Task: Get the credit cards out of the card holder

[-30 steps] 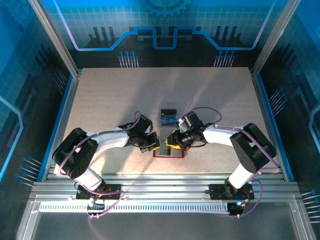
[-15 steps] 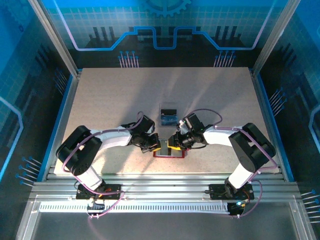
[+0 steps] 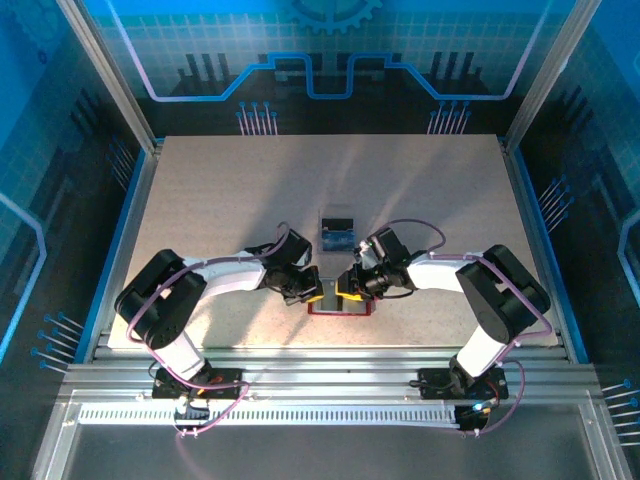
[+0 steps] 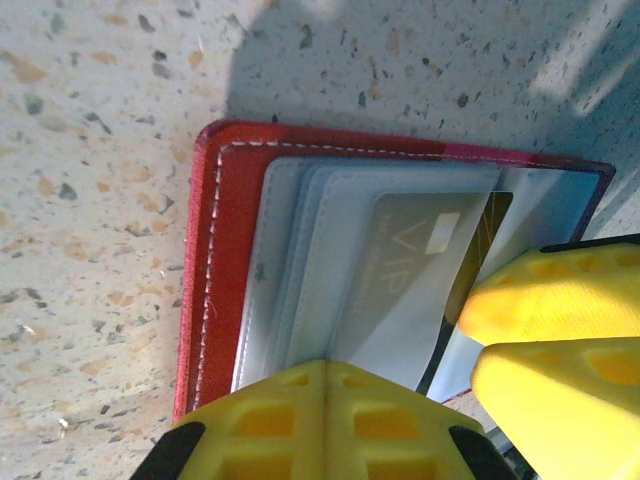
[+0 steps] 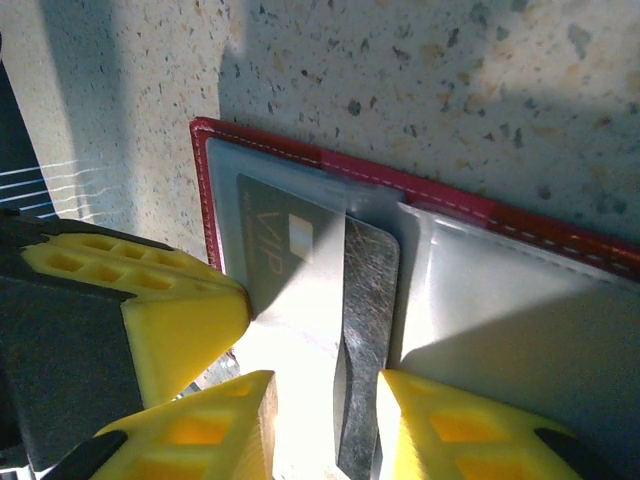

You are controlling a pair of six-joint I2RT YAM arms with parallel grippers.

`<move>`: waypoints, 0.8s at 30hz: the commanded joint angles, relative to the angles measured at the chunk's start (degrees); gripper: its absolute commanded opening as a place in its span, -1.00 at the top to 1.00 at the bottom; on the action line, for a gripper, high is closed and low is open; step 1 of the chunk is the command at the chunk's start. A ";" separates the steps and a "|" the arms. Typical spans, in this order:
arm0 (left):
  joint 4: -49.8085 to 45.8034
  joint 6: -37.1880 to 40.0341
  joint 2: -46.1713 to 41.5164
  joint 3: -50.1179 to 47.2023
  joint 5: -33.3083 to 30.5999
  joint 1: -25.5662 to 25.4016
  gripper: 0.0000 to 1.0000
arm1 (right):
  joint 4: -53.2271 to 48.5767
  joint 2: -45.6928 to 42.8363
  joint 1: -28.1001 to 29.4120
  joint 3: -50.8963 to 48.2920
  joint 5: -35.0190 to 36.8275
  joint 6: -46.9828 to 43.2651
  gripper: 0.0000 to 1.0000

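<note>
The red card holder (image 3: 340, 305) lies open on the table near the front edge, its pale grey pockets up (image 4: 300, 260) (image 5: 500, 300). A dull gold credit card marked VIP (image 4: 400, 260) sits in a clear pocket, with a dark strip of it (image 5: 368, 300) sticking out and buckled. My left gripper (image 4: 328, 385) (image 3: 312, 290) is shut, tips pressed on the pocket's near edge. My right gripper (image 5: 325, 420) (image 3: 347, 285) has its jaws part open over that strip. One of its fingers (image 5: 440, 430) touches the strip's edge; the other rests on the pocket. Two more credit cards, blue (image 3: 337, 239) and black (image 3: 336, 221), lie behind the holder.
Both grippers crowd the holder, fingertips nearly touching: the right fingers (image 4: 560, 340) show in the left wrist view, a left finger (image 5: 150, 310) in the right wrist view. The speckled table (image 3: 220, 200) ends at metal rails (image 3: 320, 375) just in front.
The right gripper's jaws have narrowed a little over the card. Both grippers have barely moved over the holder; the holder and loose cards have not moved.
</note>
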 commanded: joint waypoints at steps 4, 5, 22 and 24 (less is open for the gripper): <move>-4.24 1.23 1.50 1.00 -1.22 -0.62 0.91 | -1.13 -2.32 -0.79 -0.92 -0.03 -0.10 0.35; -4.28 1.23 1.50 1.00 -1.22 -0.57 0.91 | -1.17 -2.15 -0.79 -0.84 -0.09 -0.11 0.35; -4.53 0.73 2.79 1.65 -1.20 -1.70 0.91 | 3.89 1.10 -1.07 -2.24 -2.91 1.67 0.43; -4.53 0.64 2.82 1.57 -1.36 -1.85 0.92 | 3.58 0.85 -1.23 -2.46 -2.58 1.60 0.41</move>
